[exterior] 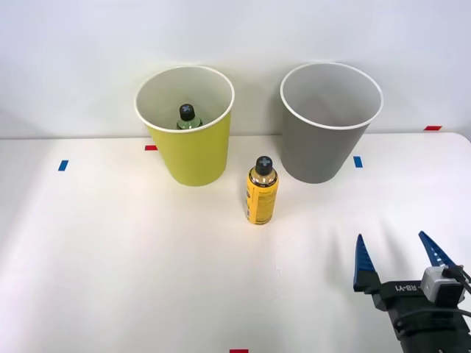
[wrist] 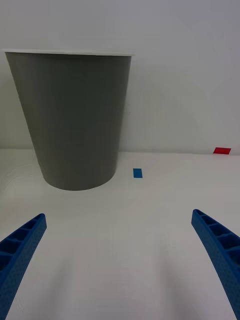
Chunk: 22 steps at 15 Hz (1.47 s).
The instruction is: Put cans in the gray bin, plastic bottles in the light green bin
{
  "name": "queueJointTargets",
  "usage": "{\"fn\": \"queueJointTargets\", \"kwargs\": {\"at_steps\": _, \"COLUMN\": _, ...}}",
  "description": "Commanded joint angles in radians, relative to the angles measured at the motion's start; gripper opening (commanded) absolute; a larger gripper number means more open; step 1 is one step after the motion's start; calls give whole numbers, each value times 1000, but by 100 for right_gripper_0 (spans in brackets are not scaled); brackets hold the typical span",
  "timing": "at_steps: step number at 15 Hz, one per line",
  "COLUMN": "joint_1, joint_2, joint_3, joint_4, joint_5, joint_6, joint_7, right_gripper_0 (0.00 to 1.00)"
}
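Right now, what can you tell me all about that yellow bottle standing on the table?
The yellow bottle stands upright on the white table, between and just in front of the lime bin and the gray bin, touching neither. Its body is bright yellow with dark print, its shoulder looks shiny and golden-brown, and its black cap carries a light cross. Nothing holds it; the open pincer is off to its right, nearer the robot.

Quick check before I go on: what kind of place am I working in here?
Probably a lab test bench, not a home: a bare white table against a plain white wall, coloured tape marks on it, and two staged bins, gray and light green.
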Motion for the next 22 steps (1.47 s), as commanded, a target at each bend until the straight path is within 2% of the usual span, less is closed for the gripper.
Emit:
{"fn": "queueJointTargets", "kwargs": {"at_steps": 1, "joint_1": -3, "joint_2": 62, "joint_3": -13, "joint_4": 6, "joint_5": 162, "joint_6": 0, "joint_7": -205, "right_gripper_0": 100}}
{"fn": "queueJointTargets", "kwargs": {"at_steps": 6, "joint_1": 52, "joint_2": 86, "joint_3": -15, "joint_4": 8, "joint_5": 296, "joint_6": -14, "joint_7": -431, "right_gripper_0": 100}}
{"fn": "queueJointTargets", "kwargs": {"at_steps": 14, "joint_1": 166, "joint_2": 128, "joint_3": 24, "joint_4": 6, "joint_5": 330, "joint_6": -120, "joint_7": -444, "right_gripper_0": 100}}
{"fn": "queueJointTargets", "kwargs": {"at_steps": 17, "joint_1": 155, "joint_2": 166, "joint_3": 17, "joint_4": 83, "joint_5": 354, "joint_6": -220, "joint_7": -418, "right_gripper_0": 100}}
{"fn": "queueJointTargets", "kwargs": {"at_steps": 18, "joint_1": 149, "joint_2": 166, "joint_3": 19, "joint_4": 111, "joint_5": 353, "joint_6": -263, "joint_7": -374, "right_gripper_0": 100}}
{"fn": "queueJointTargets", "kwargs": {"at_steps": 22, "joint_1": 185, "joint_2": 158, "joint_3": 79, "joint_4": 112, "joint_5": 259, "joint_6": -300, "joint_7": -82, "right_gripper_0": 100}}
